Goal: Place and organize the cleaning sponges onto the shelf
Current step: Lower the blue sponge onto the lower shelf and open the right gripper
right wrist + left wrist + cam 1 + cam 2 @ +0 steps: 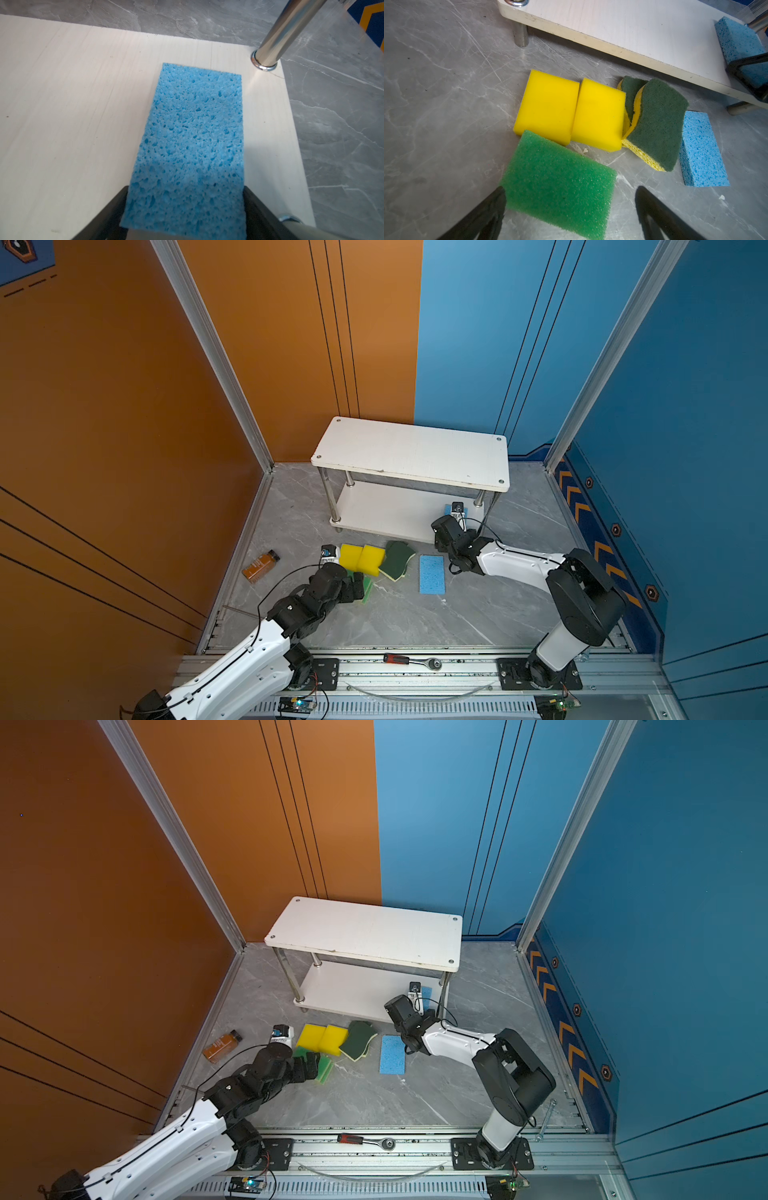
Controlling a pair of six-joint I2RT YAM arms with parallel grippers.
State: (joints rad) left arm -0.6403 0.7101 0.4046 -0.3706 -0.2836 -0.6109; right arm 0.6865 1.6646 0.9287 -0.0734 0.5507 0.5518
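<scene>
The shelf (411,454) stands at the back, white boards on metal posts. My right gripper (185,189) reaches under its top board, and a light blue sponge (193,135) rests on the lower board (62,104) with both fingers against its sides and no gap showing. On the floor in front lie two yellow blocks (548,106) (599,113), two overlapping dark-green sponges (658,124), another blue sponge (702,149) and a light-green sponge (558,180). My left gripper (570,189) hovers open over the light-green one, fingers apart on either side.
A brown bottle (260,566) lies on the floor at the left wall. A shiny post (278,33) stands just beyond the blue sponge at the board's corner. A ratchet wrench (411,660) lies on the front rail. Walls enclose three sides.
</scene>
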